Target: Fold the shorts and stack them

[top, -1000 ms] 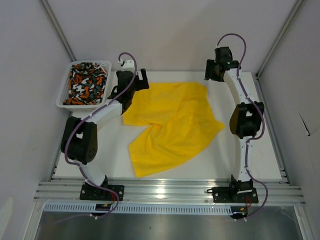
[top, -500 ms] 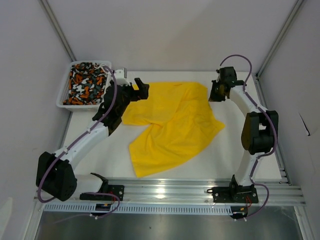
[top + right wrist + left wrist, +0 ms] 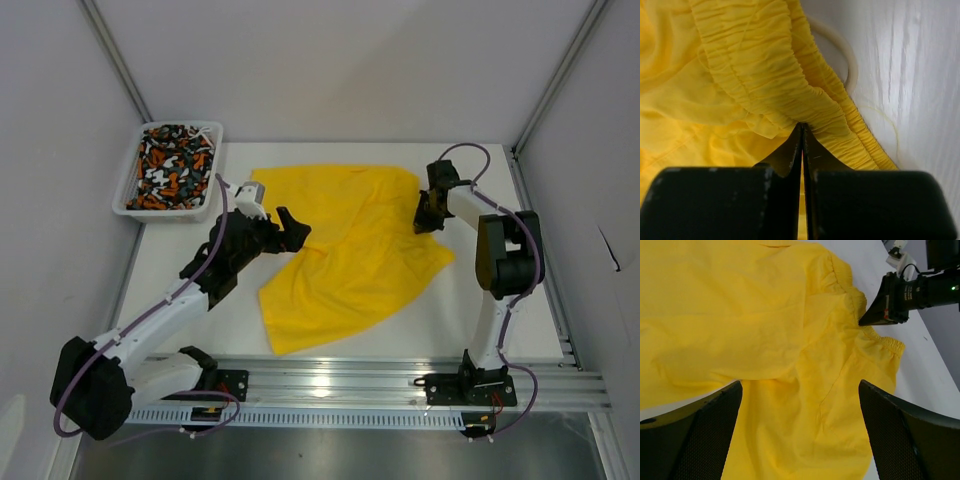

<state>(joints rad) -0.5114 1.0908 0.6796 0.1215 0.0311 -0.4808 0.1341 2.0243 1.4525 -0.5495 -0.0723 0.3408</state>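
So the yellow shorts [image 3: 345, 240] lie spread out on the bench [image 3: 520, 300]. At their right-side waistband the right pincer [image 3: 428, 222] is pressed together, nipping the elastic I think. Over their left edge the left pincer [image 3: 295, 232] hangs spread wide.

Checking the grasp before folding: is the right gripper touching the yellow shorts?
Touching. The right wrist view shows the right gripper, jaws shut, with its tips pressed into the gathered waistband of the yellow shorts.
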